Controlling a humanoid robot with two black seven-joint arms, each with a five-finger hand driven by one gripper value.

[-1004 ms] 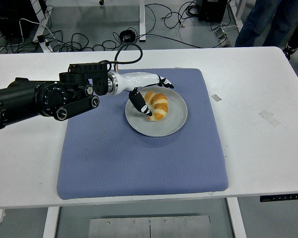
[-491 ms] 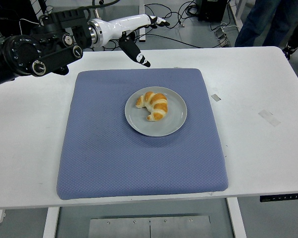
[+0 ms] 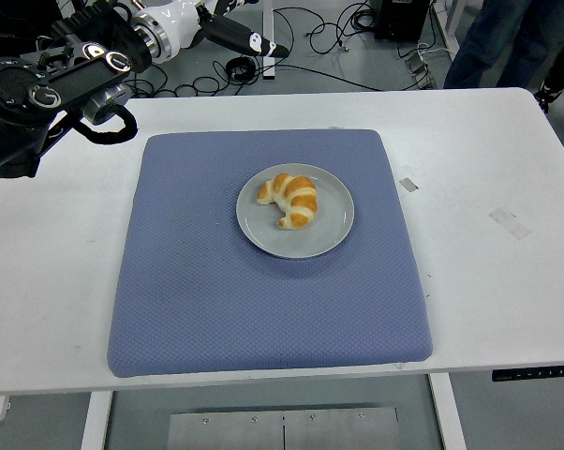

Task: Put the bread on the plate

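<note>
Head view. One bread (image 3: 289,199), a crescent-shaped roll with a browned crust, lies on one grey plate (image 3: 321,240), slightly toward the plate's far-left part. The plate sits near the middle of one blue mat (image 3: 198,300) on the white surface (image 3: 488,281).

Handling, as a judgement: the bread is light, soft and easily crushed; its crust may flake. Take hold across the thick middle of the crescent, not at the thin tips, with light finger pressure.

One left hand (image 3: 228,26) is raised at the picture's top-left, well apart from the plate, fingers extended and holding nothing. The right hand is not visible.

By position, the placement appears complete.
</note>
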